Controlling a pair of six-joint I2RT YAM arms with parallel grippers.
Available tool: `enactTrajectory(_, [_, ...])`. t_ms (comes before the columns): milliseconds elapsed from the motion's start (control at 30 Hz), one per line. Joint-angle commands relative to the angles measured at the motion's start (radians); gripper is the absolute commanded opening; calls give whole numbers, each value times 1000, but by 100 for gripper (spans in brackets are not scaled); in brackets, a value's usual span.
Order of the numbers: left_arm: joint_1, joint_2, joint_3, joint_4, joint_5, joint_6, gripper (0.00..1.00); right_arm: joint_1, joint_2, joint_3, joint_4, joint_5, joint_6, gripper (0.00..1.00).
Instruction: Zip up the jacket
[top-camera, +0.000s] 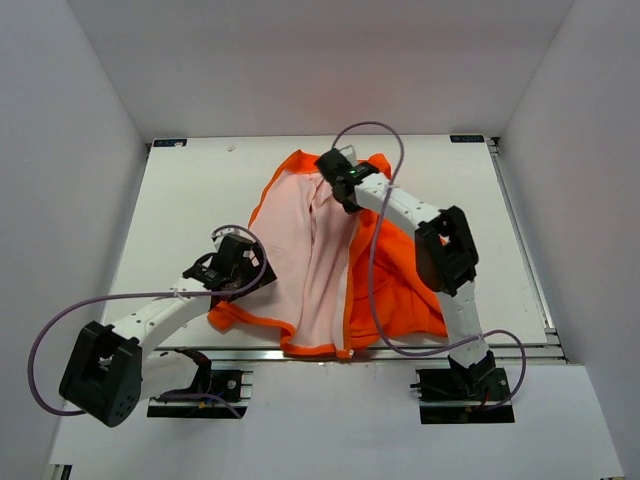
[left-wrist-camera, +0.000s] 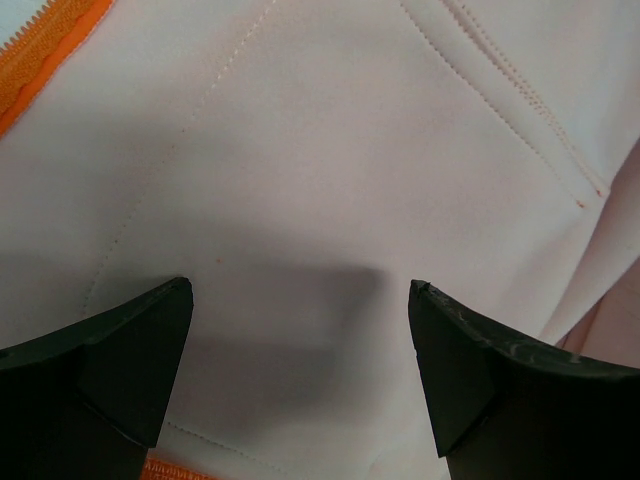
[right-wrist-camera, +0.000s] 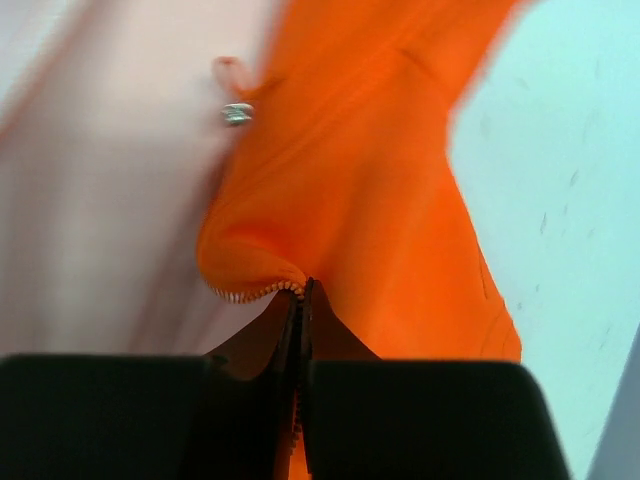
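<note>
Across the bench (top-camera: 190, 200), the orange jacket (top-camera: 410, 300) lies open, lining up. My right hand (right-wrist-camera: 300, 310) pinches its zipper edge (right-wrist-camera: 255, 292), likely the firmest hold on limp cloth; my left hand (left-wrist-camera: 300, 340) hovers agape.

White table (top-camera: 180, 200), boxed in by plain white walls (top-camera: 60, 150) on three sides. Carries a silver rail (top-camera: 400, 352) along the near edge and a side rail (top-camera: 522, 240) down the right. Bears a small dark left label (top-camera: 170, 143) and right label (top-camera: 466, 137) at the far corners.

Right tool (right-wrist-camera: 300, 325) tight on zipper edge (right-wrist-camera: 255, 292) of the jacket (right-wrist-camera: 370, 180)
</note>
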Motion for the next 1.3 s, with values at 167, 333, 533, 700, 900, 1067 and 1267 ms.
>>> enactTrajectory(167, [-2,57,19,33,-7,-4,98,-473,-565,-577,400,-551,382,0])
enactTrajectory(333, [-2,83,6,65,0,12,98,-638,-759,-946,870,-953,473,0])
enactTrajectory(533, [-2,117,46,32,-1,19,98,-593,-613,-950,1151,-1211,658,0])
enactTrajectory(700, [-2,72,45,2,-21,22,98,-427,-393,-671,1022,-1144,562,1])
enactTrajectory(900, [-2,12,65,-13,-17,41,98,-284,-293,-539,658,-927,179,44])
enactTrajectory(1067, [-2,-20,108,-62,-7,71,98,-228,-241,-445,502,-905,10,89])
enactTrajectory(1267, [-2,-28,164,-157,-84,13,98,-211,-428,-517,519,-980,19,89])
